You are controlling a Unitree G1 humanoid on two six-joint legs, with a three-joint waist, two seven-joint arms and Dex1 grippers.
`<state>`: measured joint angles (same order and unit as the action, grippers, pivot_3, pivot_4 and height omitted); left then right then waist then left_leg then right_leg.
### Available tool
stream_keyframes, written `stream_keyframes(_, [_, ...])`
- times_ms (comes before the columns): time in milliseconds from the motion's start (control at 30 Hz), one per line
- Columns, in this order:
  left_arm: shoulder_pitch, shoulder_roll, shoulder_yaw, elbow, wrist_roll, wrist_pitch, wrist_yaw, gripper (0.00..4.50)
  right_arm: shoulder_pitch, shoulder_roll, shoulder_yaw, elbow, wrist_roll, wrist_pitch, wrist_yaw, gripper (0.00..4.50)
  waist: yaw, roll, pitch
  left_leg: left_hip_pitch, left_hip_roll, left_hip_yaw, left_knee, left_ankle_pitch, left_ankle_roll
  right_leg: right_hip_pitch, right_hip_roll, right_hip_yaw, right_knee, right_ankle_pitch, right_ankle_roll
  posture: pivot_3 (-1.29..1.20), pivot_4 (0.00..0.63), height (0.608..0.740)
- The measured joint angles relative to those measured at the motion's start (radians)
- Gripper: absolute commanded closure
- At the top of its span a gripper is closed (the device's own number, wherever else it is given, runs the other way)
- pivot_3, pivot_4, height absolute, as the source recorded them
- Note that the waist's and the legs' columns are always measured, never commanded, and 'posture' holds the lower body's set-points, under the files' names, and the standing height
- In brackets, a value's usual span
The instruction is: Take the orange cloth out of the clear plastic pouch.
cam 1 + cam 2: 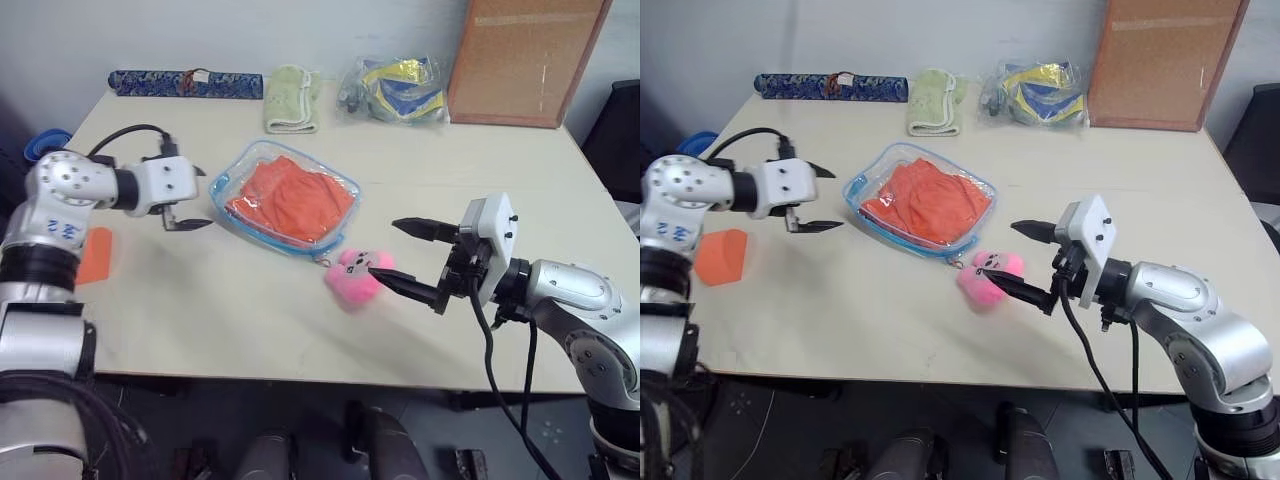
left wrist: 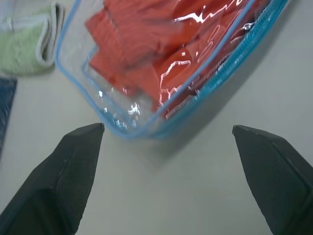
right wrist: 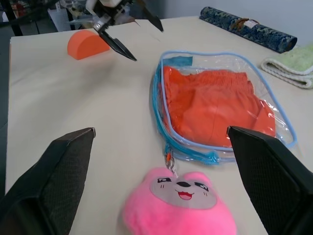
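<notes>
The orange cloth [image 1: 292, 198] lies folded inside the clear plastic pouch [image 1: 340, 185] at mid-table, its zip seemingly shut. The left gripper [image 1: 187, 205], wide open and empty, should pin the pouch's edge; the right gripper [image 1: 412, 258], equally open, hangs beside the pink charm [image 1: 352, 277].

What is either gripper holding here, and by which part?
Nothing. The left gripper and right gripper are open and empty; the orange cloth lies inside the clear plastic pouch.
</notes>
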<state>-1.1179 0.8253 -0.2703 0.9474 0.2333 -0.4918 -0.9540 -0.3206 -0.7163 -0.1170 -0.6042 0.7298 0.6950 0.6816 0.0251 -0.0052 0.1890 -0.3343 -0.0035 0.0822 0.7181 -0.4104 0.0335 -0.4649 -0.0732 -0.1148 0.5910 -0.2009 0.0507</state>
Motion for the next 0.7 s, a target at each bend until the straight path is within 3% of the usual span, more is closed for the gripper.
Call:
stream_keyframes(267, [-0.113,-0.066,-0.123,0.250,0.215,-0.205,0.200,0.03,0.054,-0.001,-0.033,-0.056,0.028,0.026,-0.058,0.00,-0.003,0.000,0.000,0.000,0.000,0.002,0.001,-0.001,0.003,0.000,-0.002,0.001,0.000,0.001,0.002,0.00,0.150,0.740])
stream_keyframes(633, [-0.156,-0.110,-0.207,0.346,0.386,-0.144,0.437,0.03,0.072,-0.005,-0.053,-0.072,0.039,0.029,-0.086,0.00,0.001,-0.001,0.000,-0.001,-0.001,-0.005,0.001,-0.001,0.007,0.000,-0.004,0.001,-0.001,0.002,0.003,0.00,0.150,0.740])
stream_keyframes(700, [-0.156,-0.123,-0.217,0.362,0.405,-0.123,0.477,0.42,0.073,-0.006,-0.053,-0.075,0.040,0.029,-0.088,0.00,0.001,-0.001,0.000,-0.001,-0.002,-0.005,0.001,-0.002,0.007,0.000,-0.004,0.001,-0.001,0.002,0.003,0.00,0.150,0.740])
